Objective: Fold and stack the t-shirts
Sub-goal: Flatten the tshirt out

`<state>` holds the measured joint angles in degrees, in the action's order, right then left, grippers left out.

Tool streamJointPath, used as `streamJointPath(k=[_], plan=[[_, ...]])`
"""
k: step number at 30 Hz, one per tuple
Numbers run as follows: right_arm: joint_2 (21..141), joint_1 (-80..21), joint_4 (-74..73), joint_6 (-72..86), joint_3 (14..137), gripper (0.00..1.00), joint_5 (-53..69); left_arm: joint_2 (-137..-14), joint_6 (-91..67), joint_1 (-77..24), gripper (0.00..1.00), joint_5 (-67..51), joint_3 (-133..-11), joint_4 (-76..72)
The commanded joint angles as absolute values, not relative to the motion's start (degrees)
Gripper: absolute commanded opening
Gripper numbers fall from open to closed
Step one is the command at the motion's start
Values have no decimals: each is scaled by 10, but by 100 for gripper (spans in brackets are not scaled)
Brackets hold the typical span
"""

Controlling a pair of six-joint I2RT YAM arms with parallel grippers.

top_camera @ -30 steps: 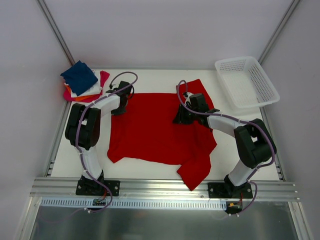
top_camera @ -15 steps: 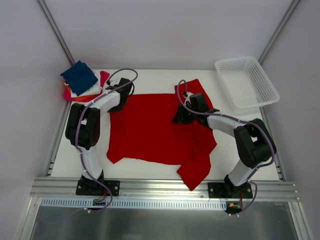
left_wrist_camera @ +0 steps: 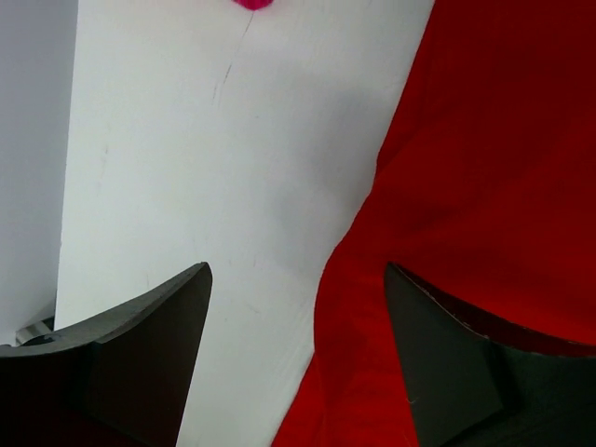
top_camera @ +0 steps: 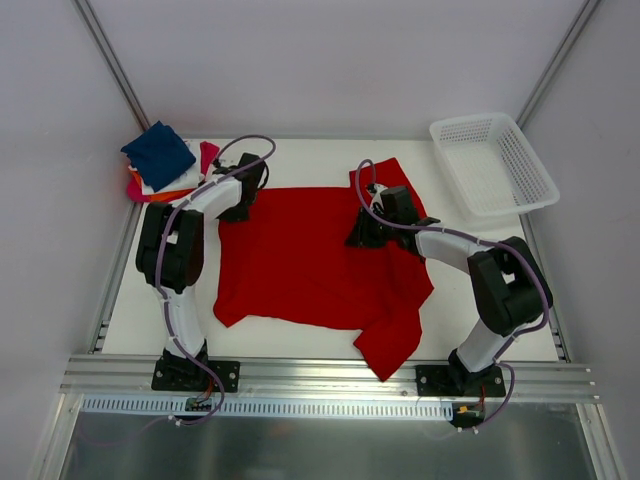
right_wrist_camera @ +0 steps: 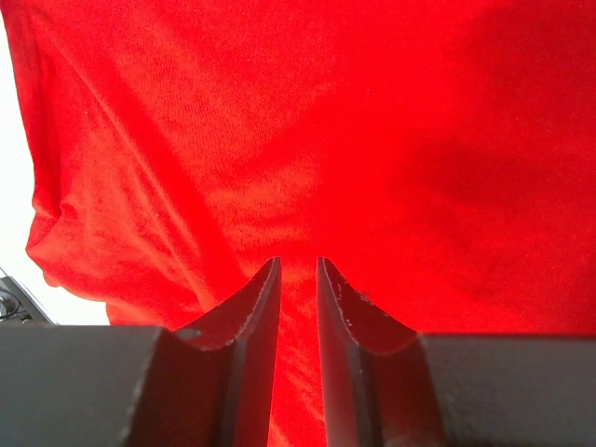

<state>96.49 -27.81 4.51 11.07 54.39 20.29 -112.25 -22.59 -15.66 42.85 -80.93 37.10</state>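
Pinching red shirt [right_wrist_camera: 372,140]: R tool [right_wrist_camera: 298,267], near-closed; L tool [left_wrist_camera: 296,272] wide, empty, straddling shirt edge

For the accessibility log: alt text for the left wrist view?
The left gripper is open over the edge of the red t-shirt: one finger above bare white table, the other above the cloth. A magenta scrap shows at the top.

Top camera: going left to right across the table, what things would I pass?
shirt pile → red shirt → basket
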Motion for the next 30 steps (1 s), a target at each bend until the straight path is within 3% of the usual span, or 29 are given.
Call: streamJointPath(k=[1, 14, 25, 30], plan=[[976, -275, 65, 104, 559, 25, 220, -1088, -235, -156, 75, 397, -856, 385], [980, -276, 65, 104, 564, 24, 225, -1223, -209, -157, 76, 341, -1006, 381], [977, -271, 64, 104, 565, 24, 229, -1263, -206, -130, 77, 293, -1030, 380], [962, -270, 64, 105, 561, 24, 234, -1280, -197, -97, 77, 192, -1053, 381]])
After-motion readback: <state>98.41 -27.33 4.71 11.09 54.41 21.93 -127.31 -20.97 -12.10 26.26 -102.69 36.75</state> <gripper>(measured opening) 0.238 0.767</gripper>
